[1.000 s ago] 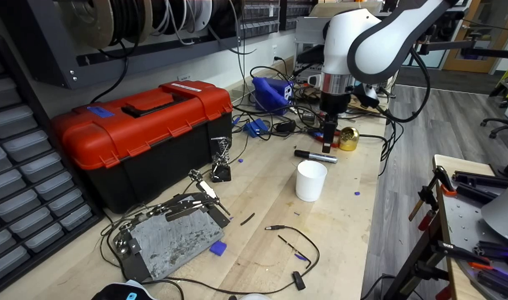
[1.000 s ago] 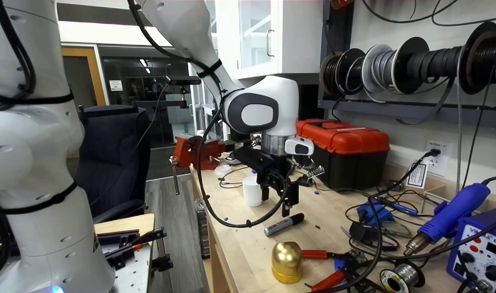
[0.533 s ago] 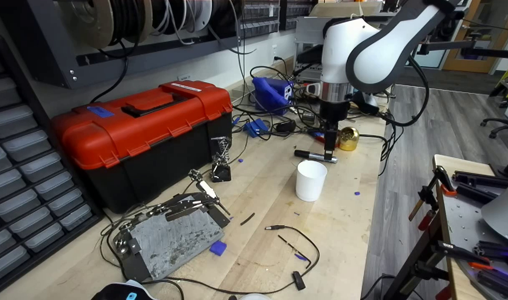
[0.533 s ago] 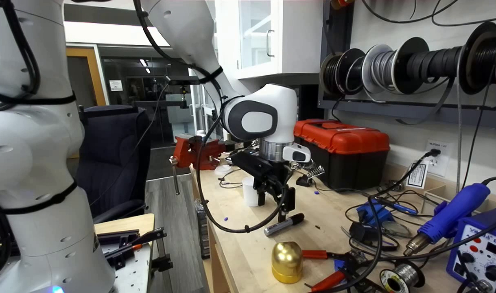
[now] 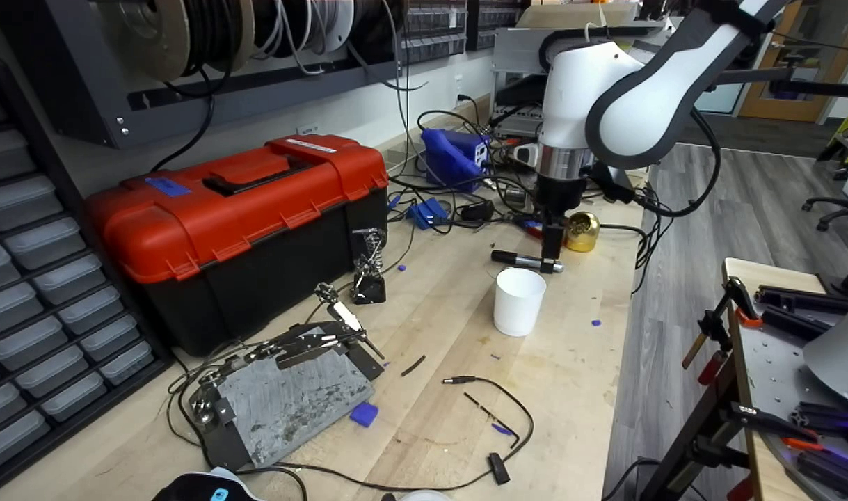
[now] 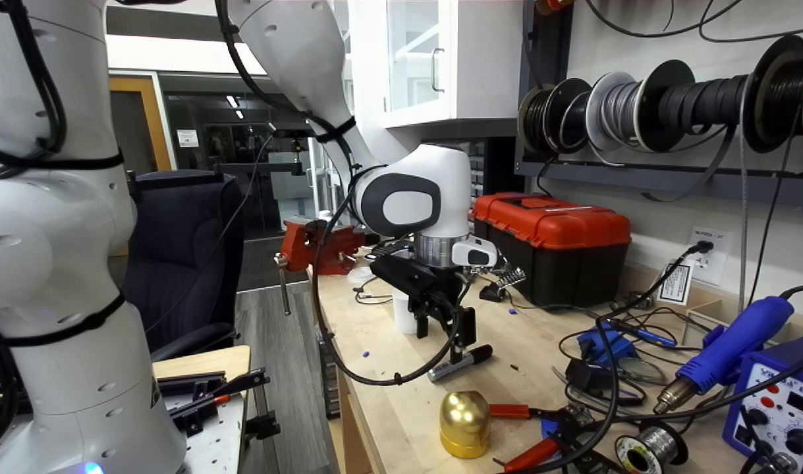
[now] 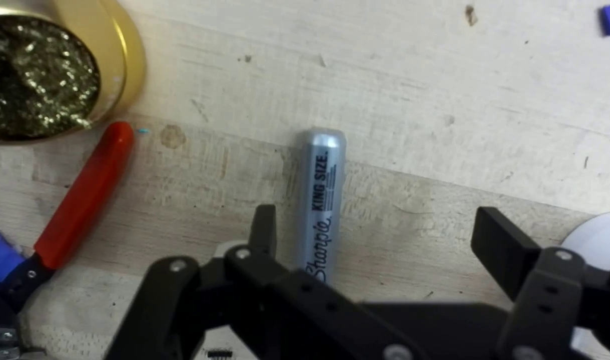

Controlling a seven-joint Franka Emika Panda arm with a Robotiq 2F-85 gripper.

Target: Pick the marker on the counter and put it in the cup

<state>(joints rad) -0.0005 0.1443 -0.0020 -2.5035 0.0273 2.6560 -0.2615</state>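
The marker (image 5: 526, 260) is a silver Sharpie with a black cap. It lies flat on the light-wood counter (image 5: 570, 410), just behind the white cup (image 5: 519, 306). The marker also shows in an exterior view (image 6: 481, 353), and its silver end is in the wrist view (image 7: 322, 200); its cap is hidden there. My gripper (image 7: 377, 222) is open and empty, low over the marker. In the wrist view the marker lies between the fingers, nearer the left one, with a gap beside it. The cup stands upright; only its edge (image 7: 597, 237) shows at right in the wrist view.
A gold tip cleaner (image 6: 465, 424) and red-handled pliers (image 7: 87, 195) lie close to the marker. A red toolbox (image 5: 250, 229), a soldering station (image 6: 783, 401) and cables stand along the wall. A metal plate fixture (image 5: 291, 396) lies on the near counter.
My gripper has moved down closer above the marker and, in an exterior view, a little toward the cup side. The marker and cup have not moved.
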